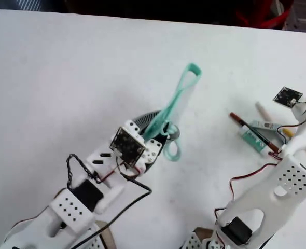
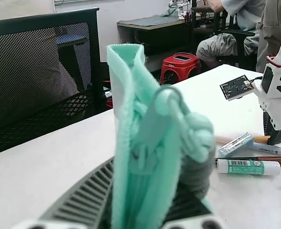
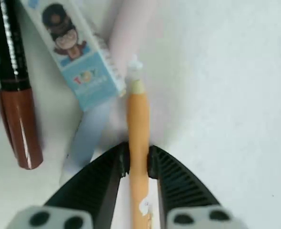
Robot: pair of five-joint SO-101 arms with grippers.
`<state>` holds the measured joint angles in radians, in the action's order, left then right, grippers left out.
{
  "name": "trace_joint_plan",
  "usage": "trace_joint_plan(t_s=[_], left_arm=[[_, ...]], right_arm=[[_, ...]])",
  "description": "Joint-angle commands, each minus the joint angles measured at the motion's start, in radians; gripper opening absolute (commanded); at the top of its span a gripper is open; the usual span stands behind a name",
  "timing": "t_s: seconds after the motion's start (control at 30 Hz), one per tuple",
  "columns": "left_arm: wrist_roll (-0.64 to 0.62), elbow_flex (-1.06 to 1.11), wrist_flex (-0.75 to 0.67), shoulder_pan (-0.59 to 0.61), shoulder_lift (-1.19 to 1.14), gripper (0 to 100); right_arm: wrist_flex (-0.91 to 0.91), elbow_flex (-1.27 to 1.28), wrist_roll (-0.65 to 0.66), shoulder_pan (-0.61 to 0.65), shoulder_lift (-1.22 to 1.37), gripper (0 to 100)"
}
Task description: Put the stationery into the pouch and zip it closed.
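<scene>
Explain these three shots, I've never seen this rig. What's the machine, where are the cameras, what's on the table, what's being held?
These are two small white robot arms side by side at a white table. Each arm ends in a two-fingered pincer. The high view comes from a fixed camera looking down on both arms. The other two cameras ride on the arms' wrists, so each looks along its own pincer.

The left pincer is shut on a mint-green pouch. The right pincer is closed around an orange pencil, which lies in a small pile of stationery. The pile also has a brown pen, a pale blue box with a cartoon figure, a pale stick and a green-labelled glue stick.
</scene>
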<state>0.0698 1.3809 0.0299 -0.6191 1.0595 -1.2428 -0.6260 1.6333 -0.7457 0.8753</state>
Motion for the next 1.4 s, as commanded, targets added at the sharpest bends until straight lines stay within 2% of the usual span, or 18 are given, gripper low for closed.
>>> trace_joint_plan(t_s=[0.0, 0.13, 0.27, 0.43, 0.6, 0.73, 0.93, 1.1, 1.23, 1.37], left_arm=[[0.009, 0.009, 0.023, -0.005, -0.013, 2], [0.006, 0.011, 0.035, 0.015, -0.013, 8], [0.003, -0.034, 0.115, 0.073, -0.012, 11], [0.002, -0.106, 0.302, 0.082, 0.059, 12], [0.002, -0.094, 0.399, 0.087, 0.240, 12], [0.008, -0.040, 0.422, 0.084, 0.390, 12], [0.008, -0.017, 0.450, 0.079, 0.473, 12], [0.003, -0.025, 0.465, 0.077, 0.473, 12], [0.003, -0.023, 0.465, 0.070, 0.473, 12], [0.003, -0.021, 0.491, 0.027, 0.473, 12]], right_arm=[[0.004, -0.052, -0.048, -0.004, -0.071, 1.9], [-0.114, -0.115, -0.232, 0.004, -0.216, 1.8], [-0.257, -0.138, -0.388, 0.048, -0.357, 1.8], [-0.294, -0.138, -0.738, 0.113, -0.536, 1.8], [-0.295, -0.138, -1.060, 0.259, -0.766, 1.8], [-0.343, -0.133, -1.254, 0.467, -1.006, 1.8], [-0.369, -0.115, -1.436, 0.799, -1.205, 1.8], [-0.262, -0.115, -1.568, 1.033, -1.300, 1.8], [-0.117, -0.106, -1.602, 1.164, -1.385, 1.8], [-0.051, -0.060, -1.602, 1.236, -1.412, 1.8]])
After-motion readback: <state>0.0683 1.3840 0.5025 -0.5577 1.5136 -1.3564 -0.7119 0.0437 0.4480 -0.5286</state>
